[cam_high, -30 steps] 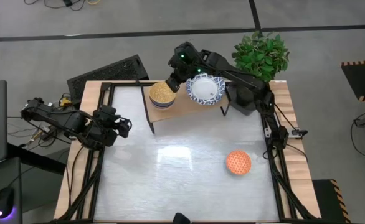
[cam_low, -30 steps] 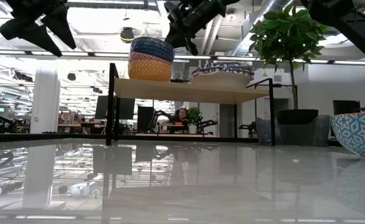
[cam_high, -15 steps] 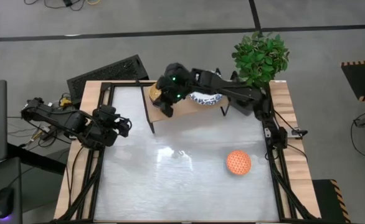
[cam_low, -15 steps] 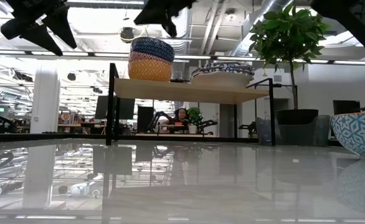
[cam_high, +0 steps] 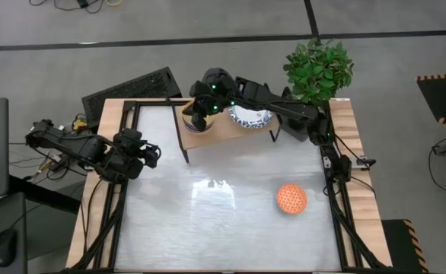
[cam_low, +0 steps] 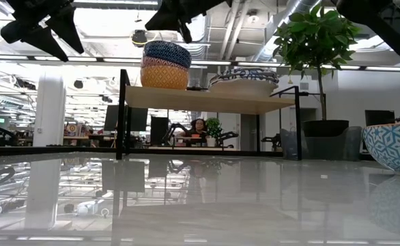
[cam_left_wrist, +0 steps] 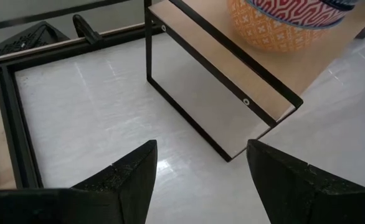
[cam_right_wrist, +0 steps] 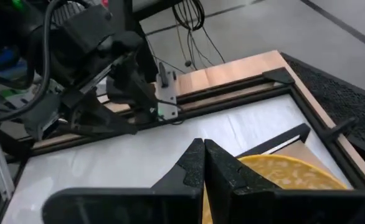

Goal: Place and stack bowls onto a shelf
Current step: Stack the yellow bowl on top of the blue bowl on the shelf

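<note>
A low wooden shelf (cam_high: 224, 132) stands at the table's far side. On its left end sits a stack of small bowls (cam_low: 164, 65): yellow-orange at the bottom, a red-patterned one, dark blue on top. A stack of wide white bowls with blue rims (cam_low: 244, 80) sits to the right of it. One more bowl (cam_high: 291, 199), orange inside and light blue outside, rests on the table near the right edge. My right gripper (cam_right_wrist: 202, 167) hangs shut over the small stack, clear of it (cam_low: 185, 31). My left gripper (cam_left_wrist: 198, 168) waits open at the table's left edge (cam_high: 148, 155).
A potted plant (cam_high: 318, 68) stands behind the shelf's right end. The right arm reaches across above the wide bowls. A black frame (cam_high: 124, 129) rims the table. The white tabletop (cam_high: 208, 205) in front of the shelf is bare apart from the one bowl.
My right gripper has risen from beside the dark blue bowl and moved toward the table's left, ending above the small stack. The bowls and the left arm have kept still.
</note>
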